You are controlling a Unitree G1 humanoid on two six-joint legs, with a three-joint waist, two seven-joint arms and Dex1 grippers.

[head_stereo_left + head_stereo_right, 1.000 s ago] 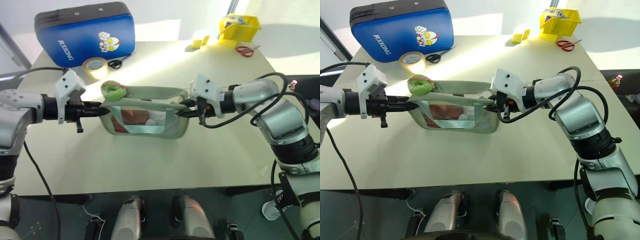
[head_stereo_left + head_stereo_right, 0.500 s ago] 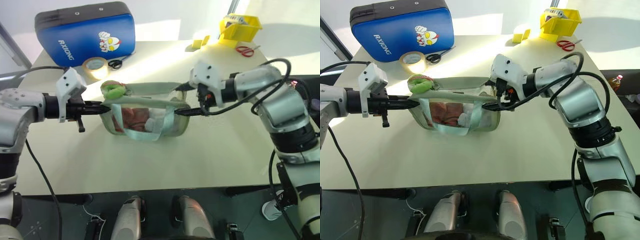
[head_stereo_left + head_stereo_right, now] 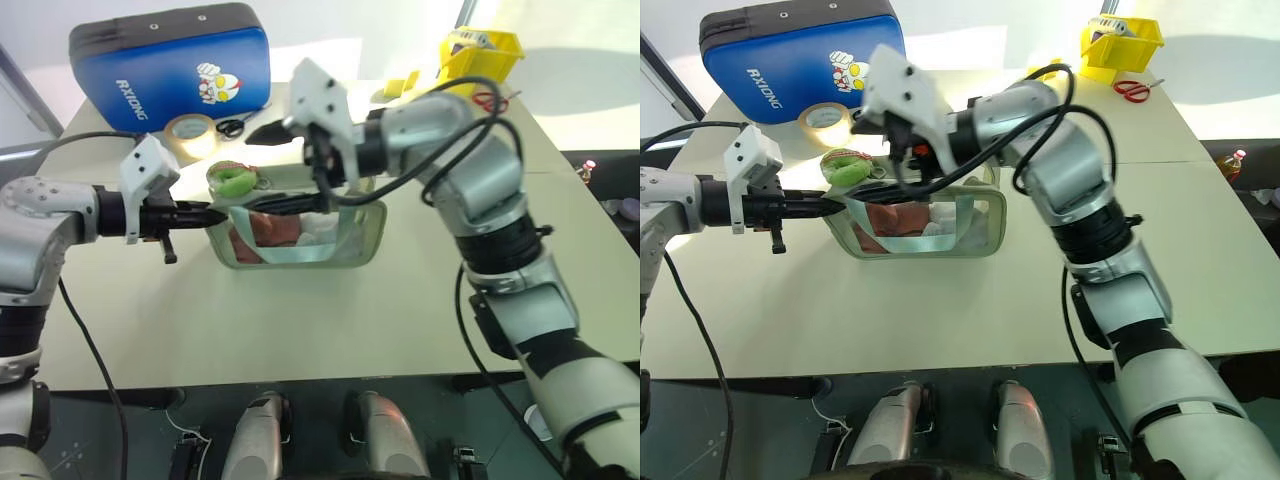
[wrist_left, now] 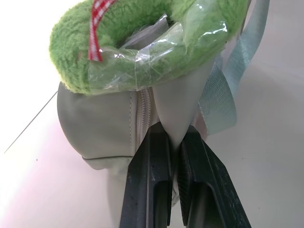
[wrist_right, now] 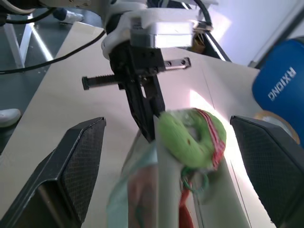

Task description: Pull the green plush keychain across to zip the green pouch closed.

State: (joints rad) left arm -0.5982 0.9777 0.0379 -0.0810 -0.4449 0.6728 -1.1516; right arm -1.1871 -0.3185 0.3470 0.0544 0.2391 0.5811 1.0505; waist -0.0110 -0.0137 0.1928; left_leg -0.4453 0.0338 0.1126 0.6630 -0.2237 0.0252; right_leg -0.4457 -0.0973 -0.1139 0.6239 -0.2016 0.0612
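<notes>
L gripper (image 3: pixel 207 213) pinched the green pouch (image 3: pixel 345 235) end; R gripper (image 5: pixel 164 142), jaws wide, approached the green plush keychain (image 3: pixel 233 181) — next: grab & pull across

A: Where is the left gripper (image 3: pixel 207 214)?

B: Its arm reaches in from the robot's left, wrist about level, fingers pointing toward the robot's right. The jaws are pressed together, pinching the end corner of the green pouch (image 3: pixel 352 235).

A: And the right gripper (image 3: pixel 276 166)?

B: Its arm bends across the body, forearm angled toward the left arm. The jaws stand wide apart, one black finger (image 5: pixel 67 175) on each side, holding nothing. The green plush keychain (image 5: pixel 190 137) sits ahead of them, between the two fingers' lines, untouched.
</notes>
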